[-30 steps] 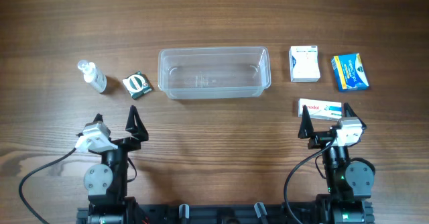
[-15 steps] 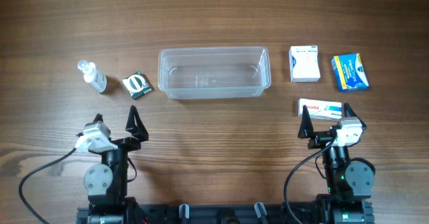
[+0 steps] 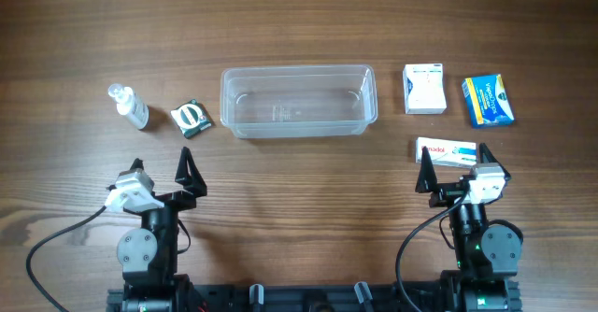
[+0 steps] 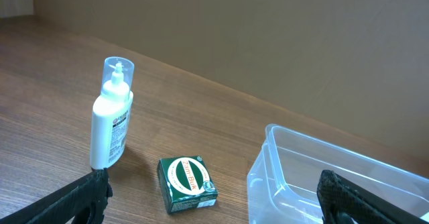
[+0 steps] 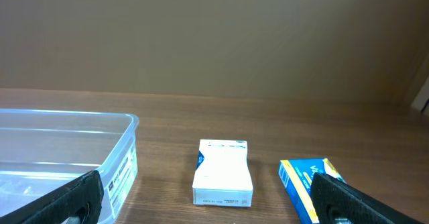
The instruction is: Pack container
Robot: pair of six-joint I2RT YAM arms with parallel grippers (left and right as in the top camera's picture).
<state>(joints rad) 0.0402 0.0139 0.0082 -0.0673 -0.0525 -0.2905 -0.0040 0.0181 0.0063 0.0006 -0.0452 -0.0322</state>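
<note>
Presently, both of my tools sit at the near edge of the surface (image 3: 299, 200), one at each side. My left tool (image 3: 161, 160) has its jaws spread wide and nothing between them. My right tool (image 3: 454, 153) is equally wide open and grips nothing.

The container (image 3: 297, 68) lies across the middle of the surface, its long side running left to right, beyond both tools and between them. It stands upright on its base, and I see no item inside it through the clear walls.

Left of the container:
- A green box (image 3: 192, 116) lies flat, near the container's left end but apart from it.
- A white bottle (image 3: 128, 106) with a clear cap is further left. My left wrist view shows it standing upright.

Right of the container:
- A white box (image 3: 424, 89) lies just beside the container's right end, not touching it.
- A blue and yellow box (image 3: 488, 100) lies further right, apart from the white one.
- A red and white box (image 3: 447, 150) lies nearer to me, right at the fingertips of my right tool as seen from above. I cannot confirm contact.
</note>
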